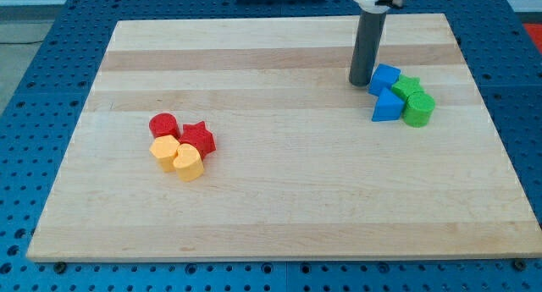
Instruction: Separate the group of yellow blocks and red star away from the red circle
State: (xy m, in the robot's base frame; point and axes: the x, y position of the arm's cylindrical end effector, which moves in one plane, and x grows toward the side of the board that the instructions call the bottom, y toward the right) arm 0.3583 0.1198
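Pale wood board (279, 207) carries two clusters, well apart.

Camera view. The task cluster sits at the view's left of centre: the red circle (163, 125) at the cluster's top-left; the red star (197, 138) just beside it on the view's right, apparently touching; the yellow block (164, 151), shape not clear, directly below the circle and touching it; the yellow heart (188, 162) below the star, touching both the star and the other yellow piece. All four are packed tight, no gap visible between them.

My tip (361, 82) stands near the view's top right, just beside the blue cube (384, 77), whether touching it I cannot tell. That cluster also holds a blue triangular block (388, 107) and two green blocks (415, 102); it is no part of the task.

Governing relation: the task cluster lies far to the view's left and somewhat lower than my tip, with open board between. The circle occupies the far upper-left corner of its group, so, in my judgement, the tip must enter between circle and star from the view's top, or push the circle off toward the upper left.

Jaws: none fitted. The arm ends in a plain dark rod; nothing is held or pinched.
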